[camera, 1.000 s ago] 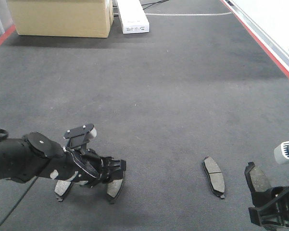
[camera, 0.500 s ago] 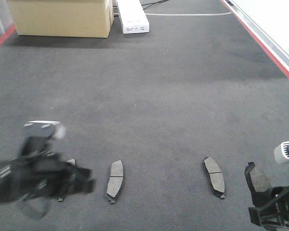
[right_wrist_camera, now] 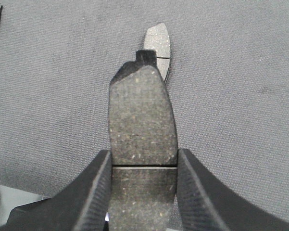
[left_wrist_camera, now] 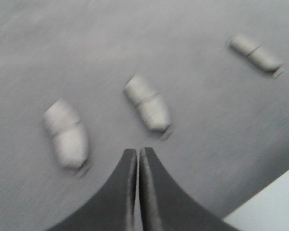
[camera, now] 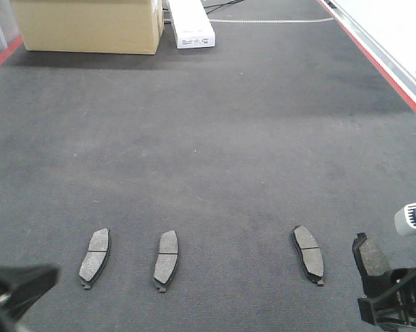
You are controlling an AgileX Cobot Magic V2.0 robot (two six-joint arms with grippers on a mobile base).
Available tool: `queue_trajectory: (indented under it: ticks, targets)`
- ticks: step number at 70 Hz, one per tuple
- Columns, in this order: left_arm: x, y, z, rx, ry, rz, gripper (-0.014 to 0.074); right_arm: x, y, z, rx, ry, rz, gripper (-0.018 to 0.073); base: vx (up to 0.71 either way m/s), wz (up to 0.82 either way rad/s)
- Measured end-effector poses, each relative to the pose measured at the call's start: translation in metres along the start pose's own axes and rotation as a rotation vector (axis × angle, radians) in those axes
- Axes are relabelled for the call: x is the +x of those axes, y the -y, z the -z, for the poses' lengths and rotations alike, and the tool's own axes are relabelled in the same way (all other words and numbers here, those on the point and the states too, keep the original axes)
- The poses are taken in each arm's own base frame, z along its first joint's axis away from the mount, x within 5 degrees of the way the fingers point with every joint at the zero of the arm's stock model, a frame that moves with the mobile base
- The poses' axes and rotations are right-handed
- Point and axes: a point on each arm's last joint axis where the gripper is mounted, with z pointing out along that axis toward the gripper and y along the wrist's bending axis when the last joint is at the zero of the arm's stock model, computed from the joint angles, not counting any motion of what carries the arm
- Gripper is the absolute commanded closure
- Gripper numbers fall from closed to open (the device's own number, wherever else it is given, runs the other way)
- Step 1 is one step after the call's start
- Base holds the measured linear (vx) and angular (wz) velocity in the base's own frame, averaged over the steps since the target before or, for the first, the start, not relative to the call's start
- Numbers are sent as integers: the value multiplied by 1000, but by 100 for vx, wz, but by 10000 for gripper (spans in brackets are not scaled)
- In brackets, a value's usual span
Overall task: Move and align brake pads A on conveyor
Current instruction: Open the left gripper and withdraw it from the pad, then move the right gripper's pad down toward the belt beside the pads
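Four brake pads are in sight on the dark grey conveyor (camera: 214, 152). Three lie flat in a near row: the left pad (camera: 95, 248), the middle pad (camera: 167, 250) and the right pad (camera: 309, 252). The fourth pad (right_wrist_camera: 142, 125) is pinched between the fingers of the right gripper (right_wrist_camera: 143, 185) at the near right corner. The left gripper (left_wrist_camera: 137, 166), low at the near left, has its two fingers pressed together with nothing between them, though that view is blurry. A cardboard box (camera: 86, 24) and a white box (camera: 190, 23) sit at the far end.
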Motion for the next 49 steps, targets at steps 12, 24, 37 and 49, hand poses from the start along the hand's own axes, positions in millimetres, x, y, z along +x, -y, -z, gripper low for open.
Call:
queue_trajectory:
  ticks: [12, 24, 37, 49]
  targets:
    - [11, -10, 22, -133, -10, 5, 603, 0, 0, 0, 0, 0, 0, 501, 0, 0]
    - [12, -11, 43, -154, 93, 12, 603, 0, 0, 0, 0, 0, 1, 501, 0, 0]
    - [14, -10, 53, -155, 138, 11, 603, 0, 0, 0, 0, 0, 1, 501, 0, 0]
    - [15, -10, 53, -155, 134, 13, 603, 0, 0, 0, 0, 0, 1, 501, 0, 0]
